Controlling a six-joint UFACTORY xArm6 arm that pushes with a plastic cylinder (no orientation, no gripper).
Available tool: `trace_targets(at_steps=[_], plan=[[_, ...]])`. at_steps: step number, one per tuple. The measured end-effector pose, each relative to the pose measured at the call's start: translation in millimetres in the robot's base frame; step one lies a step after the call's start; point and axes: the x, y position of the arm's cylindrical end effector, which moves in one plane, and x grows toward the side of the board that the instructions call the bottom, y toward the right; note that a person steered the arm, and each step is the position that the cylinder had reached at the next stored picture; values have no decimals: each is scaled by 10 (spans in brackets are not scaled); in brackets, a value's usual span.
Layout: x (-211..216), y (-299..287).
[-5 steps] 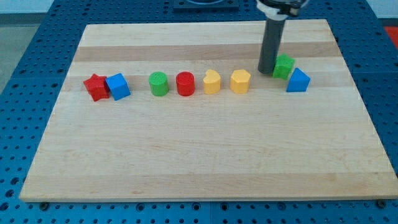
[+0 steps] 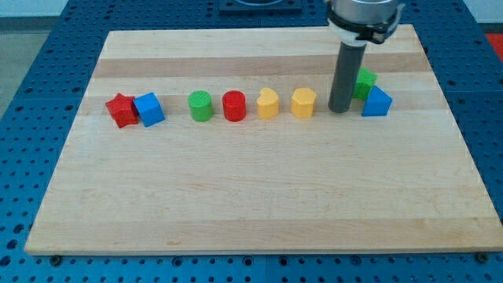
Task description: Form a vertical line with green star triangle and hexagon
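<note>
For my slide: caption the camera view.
My tip sits between the yellow hexagon and the blue triangle, green star behind.

A straight dark grey rod, my tip (image 2: pixel 340 110), under a seemingly silver-and-black collar.

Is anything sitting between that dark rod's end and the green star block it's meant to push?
Nothing visible does. My tip sits just to the view's left of the green star and blue triangle, with only bare board between; the rod itself hides part of the star.
</note>
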Motion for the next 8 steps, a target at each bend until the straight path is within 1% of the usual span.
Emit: trace_targets(at_steps=[1, 2, 3, 4, 5, 6, 8], plan=[[0, 68], [0, -179], [-130, -440], [-384, -441], [-537, -247], [-552, -45], [-552, 129]])
